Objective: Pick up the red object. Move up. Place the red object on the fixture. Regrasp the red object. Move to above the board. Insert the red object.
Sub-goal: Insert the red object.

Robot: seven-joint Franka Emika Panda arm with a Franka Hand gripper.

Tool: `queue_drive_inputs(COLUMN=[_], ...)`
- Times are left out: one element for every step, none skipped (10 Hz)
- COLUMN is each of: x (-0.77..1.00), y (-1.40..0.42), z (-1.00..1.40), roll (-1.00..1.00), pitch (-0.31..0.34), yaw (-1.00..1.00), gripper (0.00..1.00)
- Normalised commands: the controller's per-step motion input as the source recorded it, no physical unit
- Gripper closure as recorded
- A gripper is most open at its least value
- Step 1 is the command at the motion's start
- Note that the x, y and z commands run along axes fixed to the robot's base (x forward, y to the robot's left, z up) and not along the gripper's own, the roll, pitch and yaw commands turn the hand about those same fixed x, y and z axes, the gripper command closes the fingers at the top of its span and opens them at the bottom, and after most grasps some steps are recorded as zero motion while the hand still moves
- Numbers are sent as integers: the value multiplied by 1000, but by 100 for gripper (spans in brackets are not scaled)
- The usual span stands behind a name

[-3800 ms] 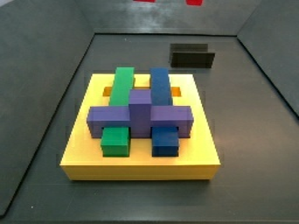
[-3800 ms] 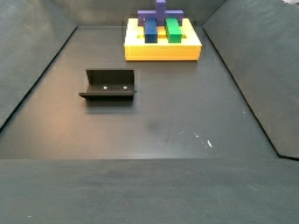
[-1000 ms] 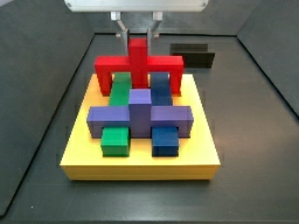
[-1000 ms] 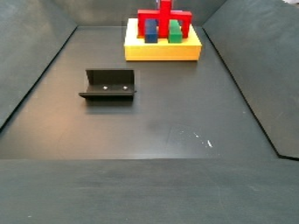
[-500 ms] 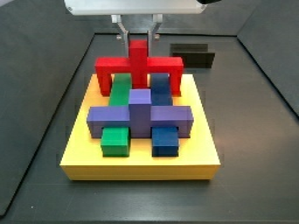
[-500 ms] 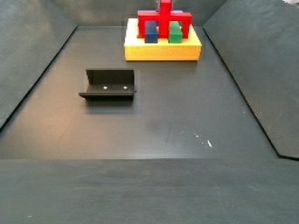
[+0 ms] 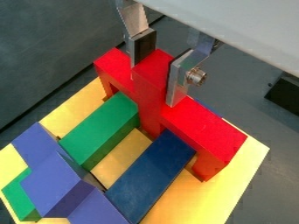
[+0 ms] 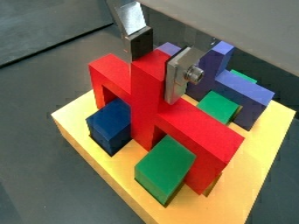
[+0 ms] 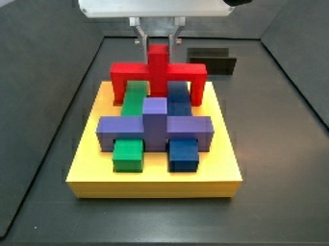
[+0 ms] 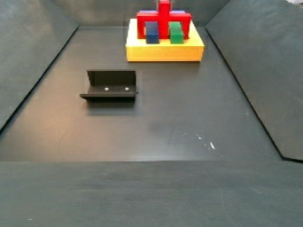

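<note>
the dark floor (image 10: 154, 124) of the walled bin is the widest thing in view, and the board (image 9: 154, 178) is the landmark on it: a thick yellow square slab lying flat toward the far end in a side view (image 10: 165, 51). on the board's top sit a green block (image 9: 129, 123) and a blue block (image 9: 180, 123), two long bars lying side by side in slots, and a purple cross-shaped block (image 9: 154, 128) straddles both across their middle. in the wrist views the same bars show as green (image 7: 100, 131) and blue (image 7: 158, 171), with the purple block (image 7: 47, 171) over their far part. the red object (image 9: 157, 75) stands at the board's rear edge, its crossbar spanning over the back ends of the green and blue bars and its two legs reaching down outside them toward the yellow surface; whether the legs are seated in slots cannot be told. its raised middle tab points up. the gripper (image 9: 157, 40) hangs straight above the board's rear half, its two silver fingers (image 7: 184, 74) pressed against opposite faces of the red tab, so it is clamped on the red object (image 7: 158, 101); both wrist views show the pads flat on the tab (image 8: 149, 83). the fixture (image 10: 110, 87), a small dark bracket on a base plate, stands on the floor well apart from the board, and in a side view it shows just behind the board's rear right corner (image 9: 213, 62).
</note>
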Motion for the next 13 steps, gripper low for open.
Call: queue_drive_inputs(x=[0, -206, -126, -109, -251, -231, -169, 0, 57, 94, 20, 14, 43], y=[0, 0, 0, 214, 226, 131, 26, -109, -223, -217, -94, -40, 0], z=[-263, -186, -283, -257, -217, -186, -263, -277, -200, -180, -177, -197, -234], roll=[-199, -206, -201, -160, -116, -66, -30, 0, 0, 0, 0, 0, 0], pitch=[0, -9, -27, -9, -13, 0, 0, 0, 0, 23, 7, 0, 0], yaw=[-137, -11, -34, -51, 11, 160, 229, 0, -6, -46, -63, -29, 0], gripper=[100, 100, 100, 100, 100, 100, 100, 100, 100, 100, 100, 100, 100])
